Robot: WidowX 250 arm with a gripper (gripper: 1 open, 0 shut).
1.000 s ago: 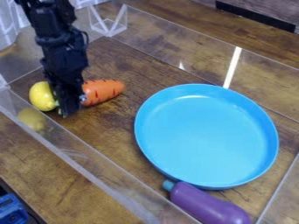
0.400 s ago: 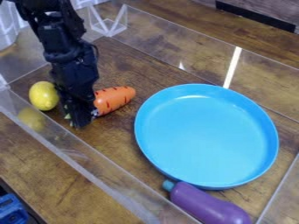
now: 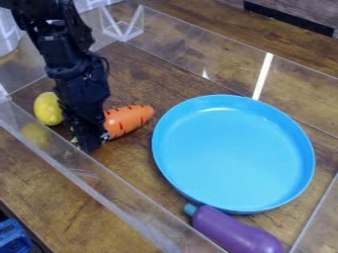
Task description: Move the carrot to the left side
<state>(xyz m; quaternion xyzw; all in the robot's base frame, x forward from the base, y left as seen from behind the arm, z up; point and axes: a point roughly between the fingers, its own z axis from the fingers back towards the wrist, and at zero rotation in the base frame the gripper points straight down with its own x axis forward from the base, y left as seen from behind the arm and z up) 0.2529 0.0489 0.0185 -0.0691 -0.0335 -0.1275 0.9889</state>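
The clenched gripper (image 3: 89,138) holds the orange carrot's (image 3: 128,120) left end, beside the lemon (image 3: 49,108).

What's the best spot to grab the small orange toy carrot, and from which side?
I'd take the small orange tapered toy carrot around its thick middle, coming from above with the fingers across its short width. It lies flat with its long sides exposed, while the black gripper holds its leafy end and the pointed end narrows toward the round blue plate.
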